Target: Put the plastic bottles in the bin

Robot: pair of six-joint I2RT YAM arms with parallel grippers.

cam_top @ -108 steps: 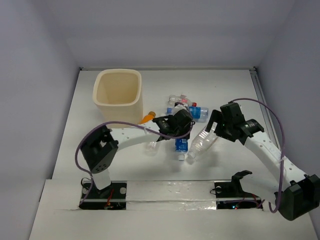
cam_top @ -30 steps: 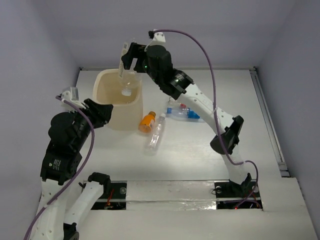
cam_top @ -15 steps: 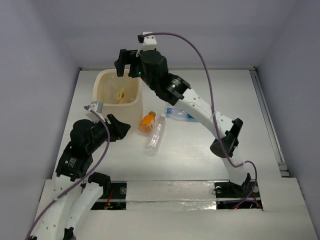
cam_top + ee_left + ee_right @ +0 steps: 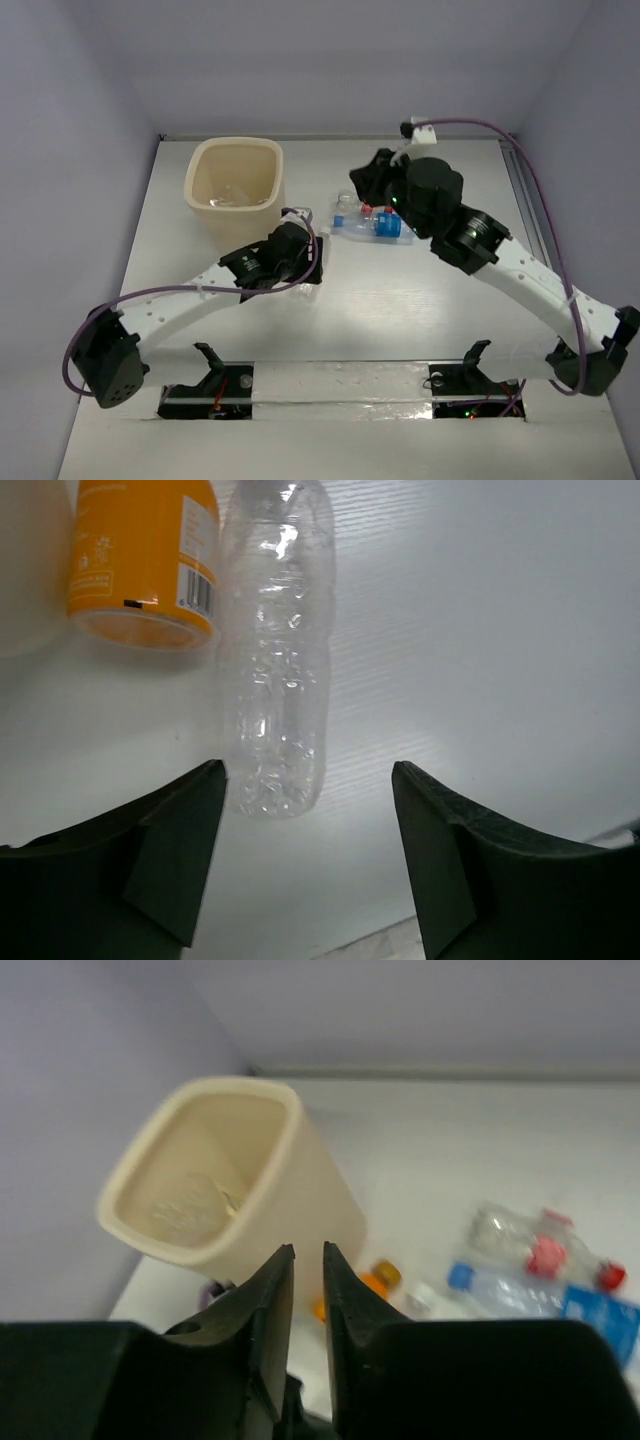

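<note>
The right claw point(image 4: 308, 1252) is off the bin point(image 4: 236, 186)! A second ago it hung over the rim with a bottle; now that arm has swung back to the right and its jaws are pinched almost together with nothing between them. One delivery is done, and a binned bottle point(image 4: 190, 1208) shows as a crinkled shape at the bottom. The right claw now hovers above the blue-label bottles point(image 4: 372, 226), which lie in a heap on the table point(image 4: 400, 320), well apart from the bin. That looks like the next pick on that side.

Big change on the left too. That arm was pulled up and back; now it reaches low across the table, and the left claw point(image 4: 305, 775) is spread wide and empty. The clear bottle point(image 4: 280, 660) lies flat right ahead of it, running away from the wrist camera. Its near end sits at the mouth of the gap, closer to the left finger than the right. The orange bottle point(image 4: 145, 562) lies just beside it, touching or nearly so, on the bin side. A little further forward and the jaws would straddle the clear one. My read: at least four bottles are left on the table, and both arms are lined up for more.
</note>
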